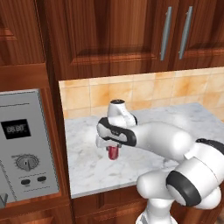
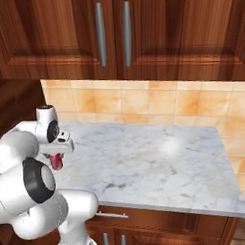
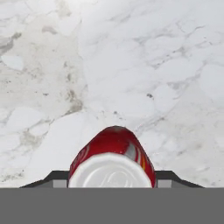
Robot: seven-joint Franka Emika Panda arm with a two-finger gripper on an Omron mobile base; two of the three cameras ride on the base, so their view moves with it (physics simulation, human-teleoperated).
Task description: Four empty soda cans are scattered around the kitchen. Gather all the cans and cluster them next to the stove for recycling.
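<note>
- gripping the red soda can (image 3: 114,151) between my fingers (image 1: 113,148); they are clamped on its two sides, and in the hand view the dark tips (image 3: 54,177) sit just left and right of its silver top.
- the can is directly below my palm, right in between the fingers, not off to either side. its long axis runs straight along my line of sight, so it stands upright while i point down at it.
- its base looks to be on or just off the marble table (image 2: 161,158); i cannot tell from these views whether it has any clearance.
- in the left base view the can hangs under my wrist, near the left part of the table, not far from the grey appliance panel (image 1: 26,144) beyond the table's edge.
- my guess: the grasp step is done, and the next move is a straight lift along the can's axis, then a carry toward the stove.
- risk i see: tilting before lifting could scrape the base on the table.
</note>
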